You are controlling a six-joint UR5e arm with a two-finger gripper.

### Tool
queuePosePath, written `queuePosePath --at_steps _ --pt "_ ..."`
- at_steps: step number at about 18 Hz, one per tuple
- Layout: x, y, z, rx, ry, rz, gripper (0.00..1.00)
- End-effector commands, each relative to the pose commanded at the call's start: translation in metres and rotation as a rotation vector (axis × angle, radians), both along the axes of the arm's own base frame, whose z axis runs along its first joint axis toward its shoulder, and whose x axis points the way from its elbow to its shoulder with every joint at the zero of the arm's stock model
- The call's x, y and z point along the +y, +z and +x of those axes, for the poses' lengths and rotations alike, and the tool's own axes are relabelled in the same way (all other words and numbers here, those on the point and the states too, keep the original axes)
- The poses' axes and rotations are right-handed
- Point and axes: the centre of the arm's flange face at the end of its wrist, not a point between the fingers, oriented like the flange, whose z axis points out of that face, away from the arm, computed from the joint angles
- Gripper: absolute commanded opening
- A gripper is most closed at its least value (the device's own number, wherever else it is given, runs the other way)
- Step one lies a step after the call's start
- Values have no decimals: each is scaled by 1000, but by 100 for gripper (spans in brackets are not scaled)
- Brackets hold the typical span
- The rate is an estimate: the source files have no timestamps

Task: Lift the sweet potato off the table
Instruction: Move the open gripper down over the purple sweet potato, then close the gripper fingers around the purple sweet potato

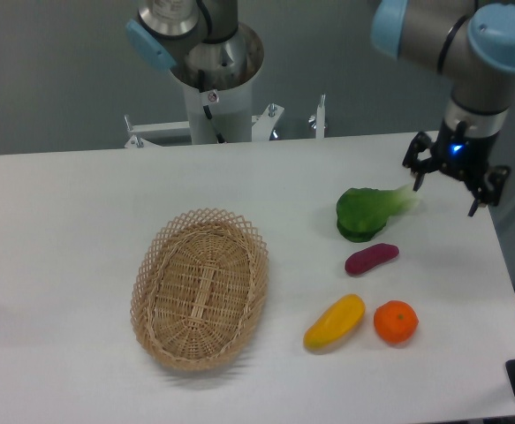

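The sweet potato [372, 258] is a small reddish-purple oblong lying flat on the white table [80, 230], right of centre, just below a green leafy vegetable. My gripper [446, 196] hangs above the table's far right side, up and to the right of the sweet potato and well apart from it. Its fingers [418, 177] are spread apart and hold nothing.
A green leafy vegetable [367, 212] lies just above the sweet potato. A yellow-orange elongated fruit [334, 321] and a round orange [395, 321] lie below it. An oval wicker basket [200, 286] stands to the left. The table's right edge [504, 265] is close.
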Motion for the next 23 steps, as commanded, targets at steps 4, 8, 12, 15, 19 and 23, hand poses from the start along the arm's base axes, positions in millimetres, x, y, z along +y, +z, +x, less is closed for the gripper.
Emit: queuePosePath --at_steps 4,8,12,15,19,23 --pt "23 -36 4 -32 -27 -14 100" --pt "34 -65 12 -39 -52 -24 100" --pt "26 -89 23 -34 -161 -81 100" --pt "22 -95 26 -27 -235 -110 100" --pt "23 -113 33 -24 -241 -114 100" --pt "22 -124 40 -22 -252 -117 100"
